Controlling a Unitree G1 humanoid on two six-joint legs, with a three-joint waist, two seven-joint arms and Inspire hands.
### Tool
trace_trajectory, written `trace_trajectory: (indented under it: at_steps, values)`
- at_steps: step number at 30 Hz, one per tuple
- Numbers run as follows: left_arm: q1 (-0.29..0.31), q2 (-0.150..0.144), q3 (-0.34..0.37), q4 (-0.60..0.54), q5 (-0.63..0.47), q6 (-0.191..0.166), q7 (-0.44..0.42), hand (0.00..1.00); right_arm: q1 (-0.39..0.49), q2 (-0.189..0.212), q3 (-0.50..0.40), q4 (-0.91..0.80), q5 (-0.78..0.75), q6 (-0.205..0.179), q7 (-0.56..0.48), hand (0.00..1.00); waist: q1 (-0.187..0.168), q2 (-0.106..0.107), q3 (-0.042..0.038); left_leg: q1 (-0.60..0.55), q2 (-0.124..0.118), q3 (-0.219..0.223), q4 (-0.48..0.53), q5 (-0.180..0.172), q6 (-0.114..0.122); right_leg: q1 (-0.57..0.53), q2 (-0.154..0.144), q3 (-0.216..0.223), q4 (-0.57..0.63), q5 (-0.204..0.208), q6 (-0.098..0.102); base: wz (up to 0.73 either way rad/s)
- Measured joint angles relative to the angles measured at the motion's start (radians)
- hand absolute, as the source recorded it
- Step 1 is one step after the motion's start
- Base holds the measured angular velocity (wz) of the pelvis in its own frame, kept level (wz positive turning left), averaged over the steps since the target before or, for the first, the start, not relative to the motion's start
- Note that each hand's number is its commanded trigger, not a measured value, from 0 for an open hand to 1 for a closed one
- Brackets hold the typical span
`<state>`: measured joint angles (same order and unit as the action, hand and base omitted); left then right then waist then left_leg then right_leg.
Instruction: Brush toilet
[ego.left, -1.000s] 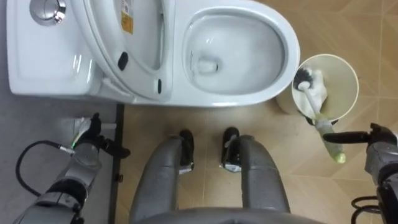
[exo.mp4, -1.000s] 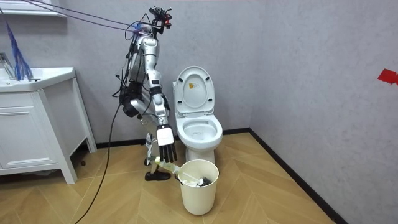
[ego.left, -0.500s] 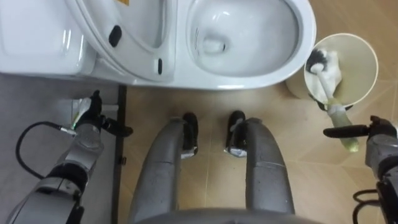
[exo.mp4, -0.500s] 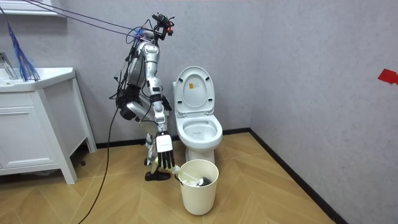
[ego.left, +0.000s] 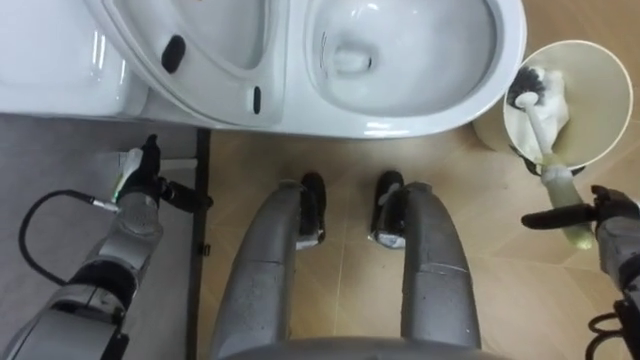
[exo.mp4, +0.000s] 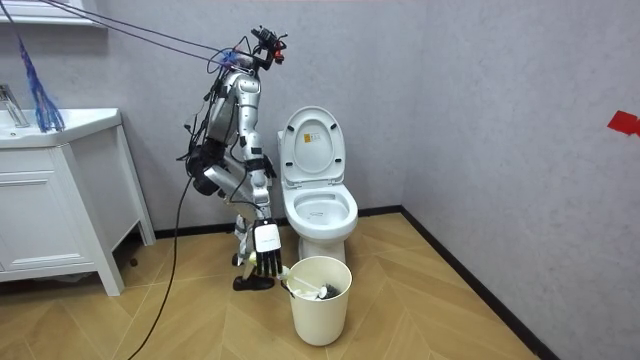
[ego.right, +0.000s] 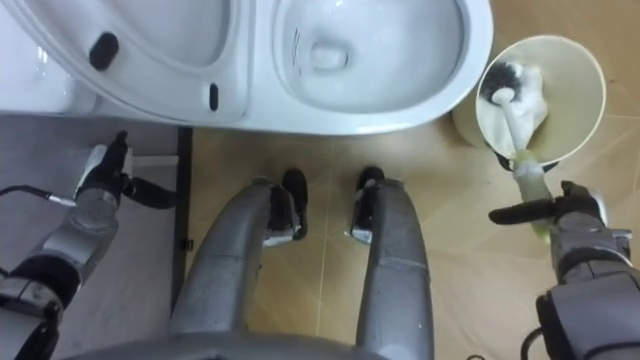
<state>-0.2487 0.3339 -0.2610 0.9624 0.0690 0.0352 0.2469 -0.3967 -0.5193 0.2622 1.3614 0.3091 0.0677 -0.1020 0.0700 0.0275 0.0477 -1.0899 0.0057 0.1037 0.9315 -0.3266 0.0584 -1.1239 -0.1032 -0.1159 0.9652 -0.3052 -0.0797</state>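
Observation:
The white toilet (ego.left: 400, 110) stands open at the top of the eye views, its lid (exo.mp4: 312, 145) raised against the wall. Right of it is a cream bin (ego.left: 610, 70) holding the toilet brush (ego.left: 545, 125), whose white and black head lies inside while the pale green handle (ego.right: 527, 172) slants out over the rim. My right hand (ego.left: 615, 225) hangs low beside the handle's end with its fingers pointing down, the thumb reaching across towards the handle; in the room view the right hand (exo.mp4: 266, 262) is just left of the bin (exo.mp4: 320, 300). My left hand (ego.left: 140, 195) hangs idle and relaxed at my side.
I stand sideways close to the toilet bowl (exo.mp4: 320, 210), on wooden floor. A dark strip (ego.left: 200, 250) divides the wood from the grey wall on my left. A white vanity cabinet (exo.mp4: 60, 200) stands at the room view's left. The grey wall is right behind the toilet.
My right hand has come down slightly beside the brush handle by the bin. My upper body has leaned forward, so the toilet slid up in the eye views.

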Motion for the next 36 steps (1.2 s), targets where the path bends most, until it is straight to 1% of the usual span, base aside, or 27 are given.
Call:
trace_trajectory:
  at_steps: [4, 8, 10, 14, 17, 20, 22, 24, 25, 28, 36]
  values:
    - [0.001, 0.000, -0.020, 0.000, 0.000, 0.001, 0.011, 0.00, -0.011, 0.000, 0.032, 0.001, 0.000, 0.000, 0.012, 0.00, 0.007, 0.000, 0.0001, -0.014, -0.002, 0.000, 0.018, -0.002, -0.003, -0.014, -0.003, 0.000, 0.023, -0.008, -0.005, 0.02]
    - [0.000, 0.000, -0.020, 0.003, -0.001, 0.002, 0.012, 0.00, -0.016, -0.001, 0.032, 0.000, 0.000, 0.012, 0.016, 0.00, 0.013, 0.000, 0.0002, -0.019, -0.001, -0.005, 0.027, -0.006, -0.008, -0.017, -0.002, -0.007, 0.032, -0.012, -0.011, 0.01]
    - [0.001, 0.000, -0.020, 0.004, -0.002, 0.002, 0.016, 0.00, -0.021, -0.003, 0.032, -0.002, -0.001, 0.012, 0.016, 0.00, 0.016, 0.000, 0.0002, -0.029, 0.000, -0.006, 0.028, -0.007, -0.015, -0.028, -0.001, -0.007, 0.033, -0.011, -0.012, 0.00]
    - [0.001, 0.000, -0.020, 0.001, -0.037, 0.001, 0.029, 0.00, -0.035, -0.006, 0.032, -0.002, 0.000, 0.015, 0.016, 0.00, 0.016, -0.001, 0.0008, -0.056, -0.001, -0.012, 0.040, -0.006, -0.017, -0.054, -0.005, -0.011, 0.048, -0.012, -0.017, 0.03]
    - [0.001, 0.000, -0.020, -0.002, -0.038, 0.001, 0.037, 0.00, -0.045, -0.006, 0.032, -0.001, 0.000, 0.017, 0.016, 0.00, 0.014, -0.004, 0.0022, -0.084, -0.004, -0.023, 0.050, -0.002, -0.016, -0.075, -0.011, -0.024, 0.060, -0.017, -0.024, 0.13]
    - [0.001, 0.003, -0.019, -0.004, -0.037, 0.002, 0.047, 0.00, -0.056, -0.007, 0.032, -0.001, 0.000, 0.017, 0.016, 0.00, 0.016, -0.010, 0.0054, -0.109, -0.004, -0.029, 0.076, -0.007, -0.021, -0.094, -0.014, -0.033, 0.081, -0.027, -0.031, 0.08]
    - [0.001, 0.012, -0.019, -0.018, -0.037, 0.002, 0.048, 0.00, -0.077, -0.007, 0.032, -0.001, 0.000, 0.017, 0.016, 0.00, 0.015, -0.014, 0.0065, -0.133, -0.006, -0.036, 0.095, -0.009, -0.024, -0.115, -0.019, -0.038, 0.100, -0.033, -0.034, 0.07]
    - [0.001, 0.017, -0.019, -0.035, -0.037, 0.003, 0.048, 0.00, -0.089, -0.007, 0.033, -0.001, 0.002, 0.018, 0.016, 0.00, 0.016, -0.014, 0.0067, -0.147, -0.007, -0.044, 0.111, -0.012, -0.026, -0.123, -0.020, -0.044, 0.112, -0.037, -0.036, 0.07]
    - [0.002, 0.020, -0.019, -0.041, -0.037, 0.003, 0.049, 0.00, -0.094, -0.007, 0.035, -0.001, 0.005, 0.019, 0.017, 0.00, 0.019, -0.014, 0.0065, -0.154, -0.011, -0.054, 0.119, -0.014, -0.029, -0.125, -0.022, -0.050, 0.117, -0.039, -0.037, 0.10]
    - [0.002, 0.027, -0.019, -0.045, -0.037, 0.002, 0.051, 0.00, -0.100, -0.007, 0.053, -0.002, 0.006, 0.019, 0.018, 0.00, 0.020, -0.014, 0.0064, -0.166, -0.013, -0.064, 0.132, -0.017, -0.034, -0.129, -0.023, -0.058, 0.122, -0.040, -0.037, 0.07]
    - [0.002, 0.028, -0.020, -0.045, -0.037, 0.002, 0.053, 0.00, -0.090, -0.007, 0.074, 0.002, 0.007, 0.020, 0.027, 0.00, 0.022, -0.012, 0.0057, -0.177, -0.018, -0.064, 0.143, -0.021, -0.028, -0.137, -0.031, -0.061, 0.129, -0.038, -0.033, 0.00]
